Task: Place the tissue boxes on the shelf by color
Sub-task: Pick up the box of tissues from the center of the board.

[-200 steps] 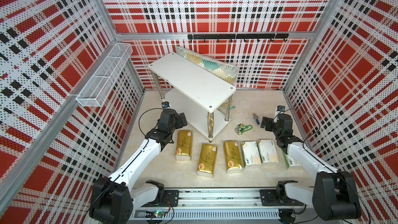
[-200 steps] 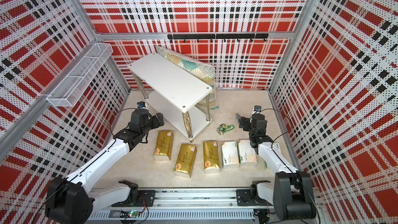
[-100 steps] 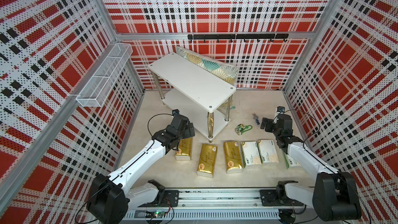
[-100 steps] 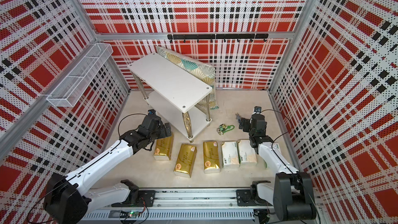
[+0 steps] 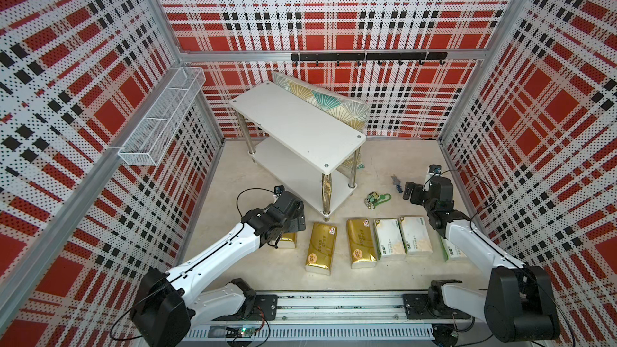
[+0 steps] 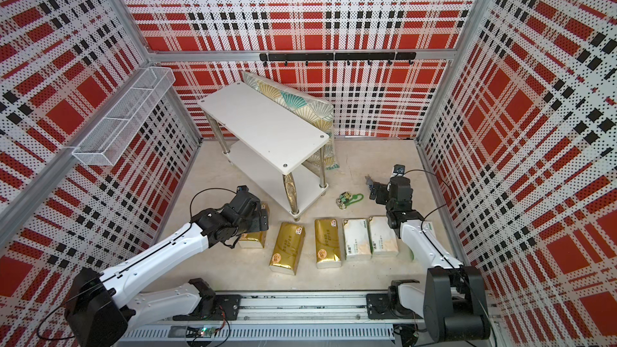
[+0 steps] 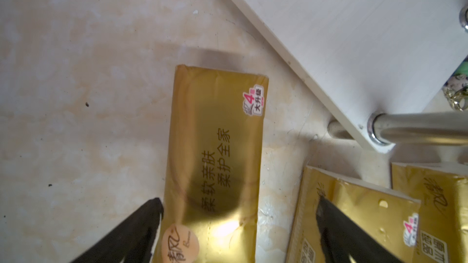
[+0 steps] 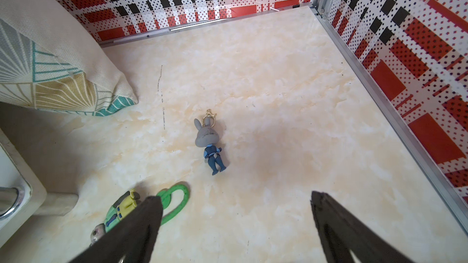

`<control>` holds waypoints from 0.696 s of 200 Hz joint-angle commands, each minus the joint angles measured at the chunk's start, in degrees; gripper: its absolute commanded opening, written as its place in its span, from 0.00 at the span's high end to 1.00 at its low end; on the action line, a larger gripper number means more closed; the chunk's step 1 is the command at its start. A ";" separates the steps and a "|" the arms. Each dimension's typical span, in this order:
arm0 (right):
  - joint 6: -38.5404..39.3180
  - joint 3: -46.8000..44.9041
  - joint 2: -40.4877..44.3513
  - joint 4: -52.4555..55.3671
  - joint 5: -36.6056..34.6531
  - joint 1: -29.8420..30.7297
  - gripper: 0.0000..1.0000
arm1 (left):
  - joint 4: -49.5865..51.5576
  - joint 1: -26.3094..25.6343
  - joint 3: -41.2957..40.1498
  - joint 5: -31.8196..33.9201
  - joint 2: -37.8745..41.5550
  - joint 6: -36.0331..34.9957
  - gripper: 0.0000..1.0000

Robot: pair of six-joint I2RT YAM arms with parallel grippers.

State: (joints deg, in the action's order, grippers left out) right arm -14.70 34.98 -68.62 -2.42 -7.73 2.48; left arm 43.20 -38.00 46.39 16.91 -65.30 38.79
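Left wrist view: a gold pack (image 7: 215, 148) lies flat on the floor (image 7: 76, 72), straight ahead of the left gripper (image 7: 239, 199), whose jaws stand wide apart and hold nothing. One jaw hangs just off the pack's long edge, over bare floor. The other hangs over a second gold pack (image 7: 354, 211) just beside it. Whether either jaw touches anything I cannot tell.

The wrapper is shiny foil, soft and brick-shaped. Two lines of dark Chinese characters run along its top. A sticker at the far corner shows a red "4" with "大升级", and a round peach sticker at the near end is partly cut off.

Past the pack's far corner stands the shelf (image 7: 354, 34), its lower white board and a chrome leg (image 7: 417, 127) close by. A third gold pack (image 5: 361, 243) and the white packs (image 5: 389, 238), green-trimmed, continue the row on the floor toward the right gripper (image 8: 236, 196). One white pack is mostly hidden under that arm.

That gripper's jaws also stand wide apart and empty, above the floor. A grey rabbit charm (image 8: 210, 145) lies ahead of it, a green charm (image 8: 174, 203) lies beside one jaw, and a cushion (image 8: 50, 72) lies farther off.
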 commanded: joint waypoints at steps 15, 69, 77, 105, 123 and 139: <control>-0.57 1.58 -0.74 -1.02 0.06 0.54 0.00 | 4.23 -1.20 -1.49 2.67 -0.08 3.39 0.01; -0.46 0.79 -0.63 -2.04 0.04 0.58 0.00 | 4.44 -1.55 -2.76 -0.03 -1.37 1.85 0.01; -0.46 0.86 -0.78 -2.22 0.00 0.58 0.00 | 4.48 -1.77 -2.91 -0.40 -1.96 1.82 0.01; -0.52 1.05 -1.18 -2.63 0.16 0.62 0.00 | 4.77 -1.90 -3.87 -0.22 -2.99 3.77 0.01; -0.36 1.08 -1.25 -2.86 0.15 0.66 0.00 | 4.26 -2.08 -4.64 -0.32 -3.06 4.15 0.01; -0.33 1.03 -1.35 -2.94 0.08 0.68 0.00 | 4.19 -2.11 -4.64 -0.11 -3.27 4.12 0.01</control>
State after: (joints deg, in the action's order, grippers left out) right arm -14.70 35.00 -69.54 -3.79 -7.70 2.63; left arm 47.18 -39.72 42.24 16.75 -68.10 42.06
